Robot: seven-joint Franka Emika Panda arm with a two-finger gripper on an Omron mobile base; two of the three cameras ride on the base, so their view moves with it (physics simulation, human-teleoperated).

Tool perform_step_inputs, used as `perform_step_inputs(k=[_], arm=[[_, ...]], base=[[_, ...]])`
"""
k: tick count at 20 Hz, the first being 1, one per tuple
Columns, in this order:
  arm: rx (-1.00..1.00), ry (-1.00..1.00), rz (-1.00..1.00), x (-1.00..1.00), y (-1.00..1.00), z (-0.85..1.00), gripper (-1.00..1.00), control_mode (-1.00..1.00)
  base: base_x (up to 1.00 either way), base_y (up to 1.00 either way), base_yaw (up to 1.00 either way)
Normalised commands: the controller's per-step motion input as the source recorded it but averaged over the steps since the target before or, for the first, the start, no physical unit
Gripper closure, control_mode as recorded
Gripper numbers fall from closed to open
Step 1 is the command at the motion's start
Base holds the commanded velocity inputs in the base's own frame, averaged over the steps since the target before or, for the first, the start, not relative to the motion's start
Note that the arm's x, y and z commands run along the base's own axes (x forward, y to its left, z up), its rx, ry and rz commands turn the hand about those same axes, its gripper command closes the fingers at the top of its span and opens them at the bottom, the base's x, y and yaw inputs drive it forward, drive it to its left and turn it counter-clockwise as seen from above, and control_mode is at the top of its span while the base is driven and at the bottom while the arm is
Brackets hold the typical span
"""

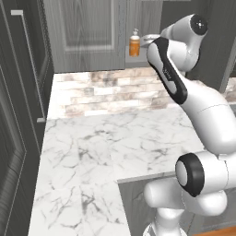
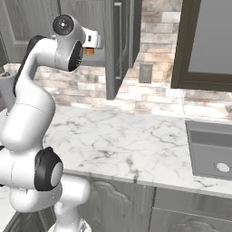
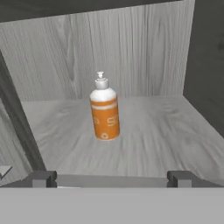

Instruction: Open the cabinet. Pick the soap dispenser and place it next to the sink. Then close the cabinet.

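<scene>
The soap dispenser (image 3: 105, 114), an orange bottle with a white pump top, stands upright on the plain grey shelf (image 3: 162, 140) of the light grey cabinet (image 1: 87, 27). From the left base it shows at the shelf's front (image 1: 134, 44); from the right, just an orange sliver (image 2: 89, 51) peeks out behind the hand. My gripper (image 3: 111, 179) is open at the shelf's front edge, facing the bottle with a gap between them, and its fingertips (image 3: 42, 178) stand wide apart with nothing between. The cabinet's right door (image 2: 120, 45) stands open. The sink (image 2: 210, 149) lies at the counter's far right.
A white marble countertop (image 1: 92, 152) runs below the cabinet, with a brick backsplash (image 1: 115, 92) behind. A darker tall cabinet with a long silver bar handle (image 1: 28, 64) stands at the left. The open door juts out over the counter. A dark-framed panel (image 2: 204, 41) hangs above the sink.
</scene>
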Motion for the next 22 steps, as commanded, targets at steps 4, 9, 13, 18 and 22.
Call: perform_step_inputs(k=[4,9,13,18,22], arm=[[0.04,0.0,0.0,0.24,0.0,0.0,-1.0,-1.0],[0.06,0.0,0.0,0.2,0.0,0.0,-1.0,-1.0],[0.06,0.0,0.0,0.29,0.0,0.0,-1.0,-1.0],[0.04,0.0,0.0,0.39,0.0,-0.04,-1.0,-1.0],[0.04,0.0,0.01,0.15,0.0,0.0,-1.0,-1.0]], base=[[0.0,0.0,0.0],[0.0,0.0,0.0],[0.0,0.0,0.0],[0.0,0.0,0.0],[0.0,0.0,0.0]])
